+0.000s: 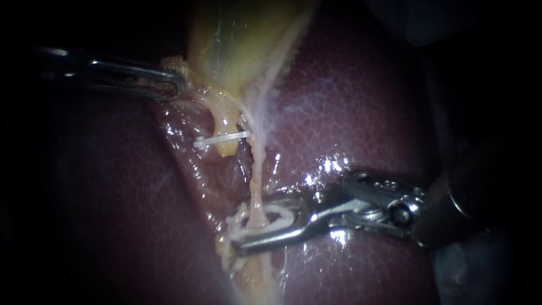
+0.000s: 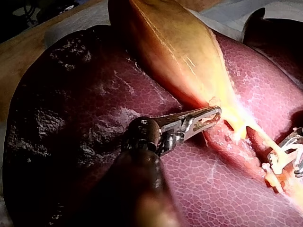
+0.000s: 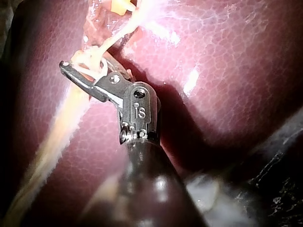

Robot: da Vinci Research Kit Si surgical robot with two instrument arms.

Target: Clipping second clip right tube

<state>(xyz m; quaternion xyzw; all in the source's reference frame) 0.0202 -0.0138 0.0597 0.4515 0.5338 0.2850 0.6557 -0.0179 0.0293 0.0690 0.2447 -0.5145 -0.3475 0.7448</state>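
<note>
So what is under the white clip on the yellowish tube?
The yellowish tube passes under the white clip, with glistening tissue beneath it. The clip's far side, behind the tube, is covered.

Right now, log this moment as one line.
left instrument: shut on gallbladder | right instrument: open, with loaded clip around right tube | placed clip: across yellowish tube

This is a surgical practice lab, not an operating room. A bare liver (image 2: 71, 118) and yellowish gallbladder (image 2: 175, 47) lie outside any body on a pale sheet (image 2: 227, 13) over a tan desk (image 2: 21, 52), and a white clip (image 1: 223, 138) and two slender metal instruments are at the tissue.
</note>
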